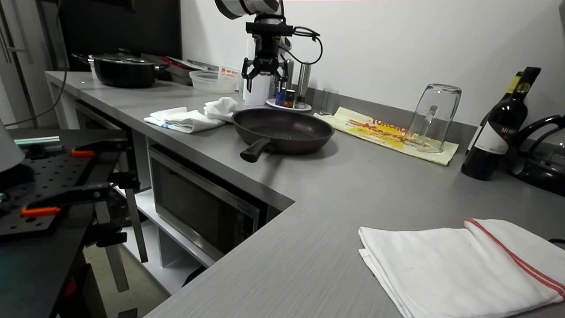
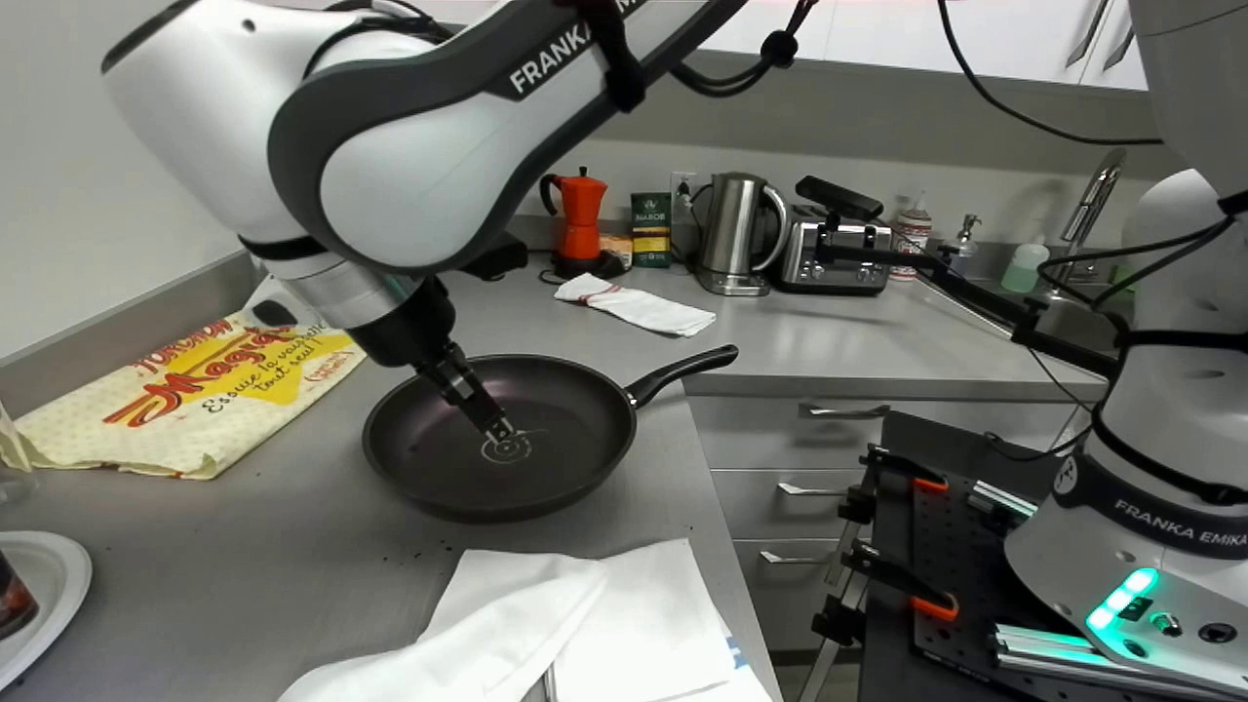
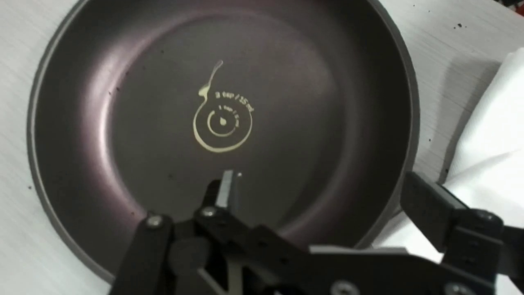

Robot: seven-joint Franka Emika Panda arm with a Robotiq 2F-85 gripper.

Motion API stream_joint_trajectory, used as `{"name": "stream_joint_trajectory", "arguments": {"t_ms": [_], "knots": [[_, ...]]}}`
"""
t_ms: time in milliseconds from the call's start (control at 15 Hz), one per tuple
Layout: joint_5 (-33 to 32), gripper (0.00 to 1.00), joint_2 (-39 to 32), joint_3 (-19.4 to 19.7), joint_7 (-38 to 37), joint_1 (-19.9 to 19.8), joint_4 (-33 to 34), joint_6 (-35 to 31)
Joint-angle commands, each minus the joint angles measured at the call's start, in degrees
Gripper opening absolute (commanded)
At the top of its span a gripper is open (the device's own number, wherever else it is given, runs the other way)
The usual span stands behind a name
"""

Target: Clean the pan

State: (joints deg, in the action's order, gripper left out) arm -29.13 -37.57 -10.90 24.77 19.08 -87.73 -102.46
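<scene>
The pan point(image 1: 282, 132) sits flat on the worktop point(image 1: 397, 190), beneath the gripper point(image 1: 265, 85), whose two fingers point(image 3: 224, 188) stand well apart. Pale ring markings point(image 3: 223, 121) show at the middle of the pan's floor; its handle point(image 2: 682, 371) points toward the worktop's edge. Just beside the pan lies a blue-striped white cloth point(image 2: 585, 624). Near the wall point(image 1: 375, 53), a clear glass vessel point(image 1: 441, 106) stands on a yellow printed towel point(image 2: 224, 419).

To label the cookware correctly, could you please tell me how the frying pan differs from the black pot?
The frying pan is shallow, while the black pot is deeper. The frying pan is open on top; the black pot wears a lid. The frying pan has one long handle, the black pot short side handles. Both are dark and rest on the counter.
</scene>
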Motion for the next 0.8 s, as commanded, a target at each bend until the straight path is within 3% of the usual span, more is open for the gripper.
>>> {"name": "stream_joint_trajectory", "arguments": {"t_ms": [0, 733], "knots": [[-0.79, 1.00, -1.69, -1.43, 3.35, 2.22, 3.81, 0.58], [2.57, 1.00, -1.91, -6.16, 5.03, 4.15, -0.72, -4.99]]}}
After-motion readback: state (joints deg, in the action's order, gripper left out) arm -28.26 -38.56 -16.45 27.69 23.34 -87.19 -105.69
